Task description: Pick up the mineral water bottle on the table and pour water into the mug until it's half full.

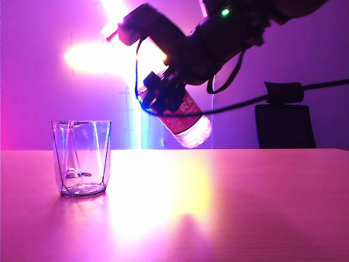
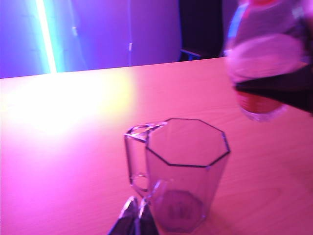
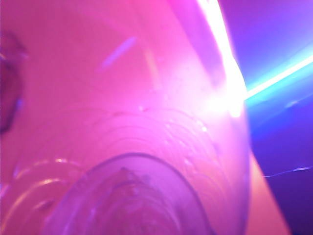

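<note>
Nearest the exterior camera, bare pink-lit table point(image 1: 229, 218) runs back to the mug point(image 1: 82, 158), which stands upright at the left with nothing visible in it. Up above the table and well right of the mug, the right gripper point(image 1: 163, 93) is clamped around the mineral water bottle point(image 1: 182, 117), holding it tilted in the air, neck toward the upper left and base lower right. Its wrist view is blurred, seemingly filled by the bottle's ribbed shoulder point(image 3: 137, 161). Well short of the mug, the left gripper point(image 2: 134, 218) shows its fingertips pressed together, grasping nothing.
</note>
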`<state>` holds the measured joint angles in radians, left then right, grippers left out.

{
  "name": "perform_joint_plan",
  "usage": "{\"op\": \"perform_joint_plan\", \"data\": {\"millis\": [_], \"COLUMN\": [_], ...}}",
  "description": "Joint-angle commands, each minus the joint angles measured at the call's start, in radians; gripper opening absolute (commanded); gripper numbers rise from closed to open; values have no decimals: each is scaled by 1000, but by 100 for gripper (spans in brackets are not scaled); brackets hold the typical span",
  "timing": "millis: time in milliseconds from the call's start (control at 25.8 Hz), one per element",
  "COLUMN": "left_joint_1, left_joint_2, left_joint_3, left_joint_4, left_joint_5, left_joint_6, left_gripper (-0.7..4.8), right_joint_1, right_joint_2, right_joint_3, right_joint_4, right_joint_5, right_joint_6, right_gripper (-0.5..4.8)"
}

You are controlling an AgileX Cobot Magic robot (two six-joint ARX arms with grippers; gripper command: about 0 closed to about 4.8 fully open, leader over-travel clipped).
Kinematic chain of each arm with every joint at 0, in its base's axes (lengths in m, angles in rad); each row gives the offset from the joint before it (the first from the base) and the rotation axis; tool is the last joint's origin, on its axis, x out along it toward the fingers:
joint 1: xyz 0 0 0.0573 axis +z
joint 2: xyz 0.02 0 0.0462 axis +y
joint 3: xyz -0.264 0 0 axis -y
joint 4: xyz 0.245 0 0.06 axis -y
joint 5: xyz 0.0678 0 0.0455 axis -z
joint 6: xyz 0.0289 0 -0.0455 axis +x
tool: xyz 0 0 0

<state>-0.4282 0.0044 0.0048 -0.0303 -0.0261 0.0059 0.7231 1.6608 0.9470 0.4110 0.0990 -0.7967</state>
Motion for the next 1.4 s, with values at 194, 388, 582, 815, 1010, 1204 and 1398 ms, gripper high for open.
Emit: {"op": "perform_joint_plan", "data": {"millis": [194, 388, 582, 815, 1010, 1204, 1398], "left_joint_1": [-64, -66, -66, -66, -66, -66, -66], "left_joint_2": [2, 2, 2, 2, 2, 2, 2], "left_joint_3": [4, 4, 4, 4, 4, 4, 4], "left_joint_4": [9, 9, 9, 9, 9, 9, 9], "left_joint_5": [4, 4, 4, 4, 4, 4, 4], "left_joint_6": [-3, -3, -3, -3, -3, -3, -3], "left_gripper": [-2, -2, -2, -2, -2, -2, -2], "right_joint_1": [25, 25, 25, 25, 25, 25, 25], "right_joint_2": [68, 83, 94, 96, 96, 96, 96], "right_joint_3": [67, 67, 67, 67, 67, 67, 67], "right_joint_4": [35, 42, 58, 62, 68, 76, 103], "right_joint_5": [94, 121, 159, 188, 195, 199, 225], "right_joint_6": [-234, -389, -514, -619, -650, -705, -731], "right_gripper": [246, 246, 247, 247, 247, 247, 247]}}
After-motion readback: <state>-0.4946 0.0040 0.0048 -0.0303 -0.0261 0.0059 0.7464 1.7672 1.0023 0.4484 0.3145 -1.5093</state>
